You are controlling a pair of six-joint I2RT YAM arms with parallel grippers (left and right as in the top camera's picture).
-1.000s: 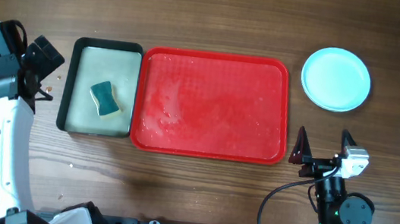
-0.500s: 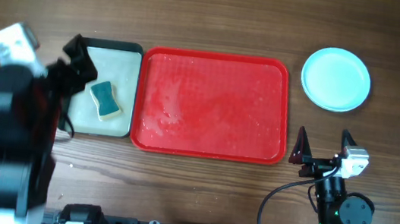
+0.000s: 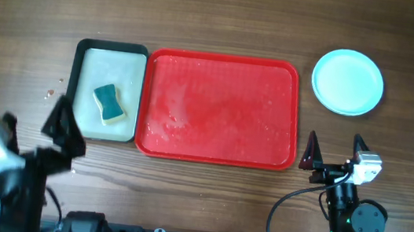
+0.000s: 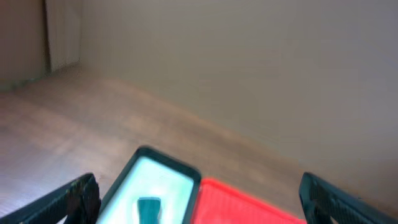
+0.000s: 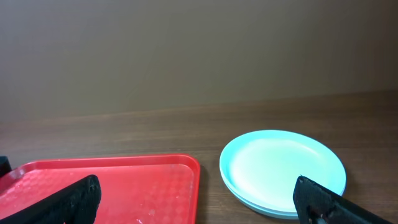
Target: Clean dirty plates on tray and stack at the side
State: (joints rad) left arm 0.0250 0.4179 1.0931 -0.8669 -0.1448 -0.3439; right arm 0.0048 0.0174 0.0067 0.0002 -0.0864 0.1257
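both open and empty, left end effector (image 4: 198,194) and right end effector (image 3: 335,144); tray (image 3: 223,110) lies lengthwise left-to-right.

glossy wet plastic tray (image 3: 220,108) on matt wood-grain table (image 3: 227,15).

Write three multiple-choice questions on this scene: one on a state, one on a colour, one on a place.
1. The right gripper is: A) shut tight B) open, holding nothing C) out of view.
2. The top plate of the stack is: A) white B) pale turquoise C) red.
3. The sponge lies: A) on the top plate B) in the right gripper C) in the black-rimmed tray.
Answers: B, jaws wide apart; B, its face is pale turquoise; C, it rests on that tray's pale inside.
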